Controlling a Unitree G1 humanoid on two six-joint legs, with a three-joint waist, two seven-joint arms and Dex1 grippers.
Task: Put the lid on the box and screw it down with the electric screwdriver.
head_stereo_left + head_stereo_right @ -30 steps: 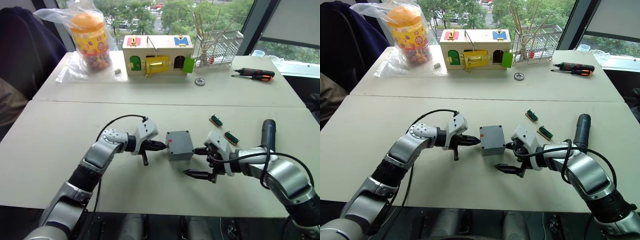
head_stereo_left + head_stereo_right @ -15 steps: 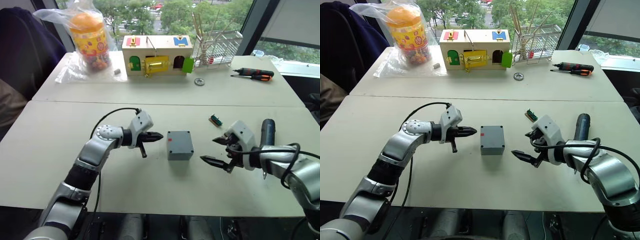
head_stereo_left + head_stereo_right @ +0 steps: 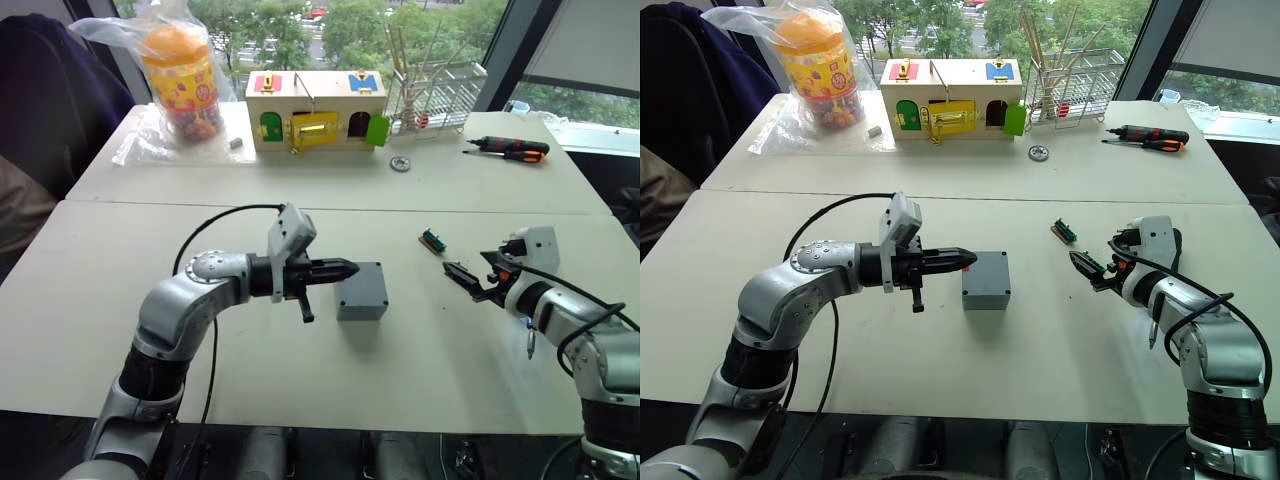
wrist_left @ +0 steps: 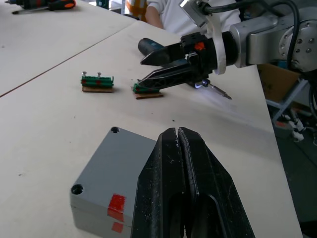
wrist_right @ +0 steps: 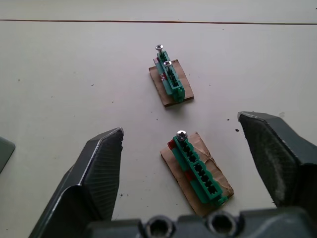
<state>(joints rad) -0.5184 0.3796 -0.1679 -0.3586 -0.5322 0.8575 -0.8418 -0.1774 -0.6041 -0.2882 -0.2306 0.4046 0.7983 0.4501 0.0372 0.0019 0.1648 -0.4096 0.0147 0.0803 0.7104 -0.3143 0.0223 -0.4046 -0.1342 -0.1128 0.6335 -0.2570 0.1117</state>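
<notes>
One box [image 3: 361,290], just beyond closed left gripper [image 3: 343,268]

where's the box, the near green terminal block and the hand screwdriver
box [image 3: 986,280], right eye view, on its grey top face
near green terminal block [image 5: 198,173], right wrist view, on its green body
hand screwdriver [image 3: 508,148], left eye view, on its handle
</notes>
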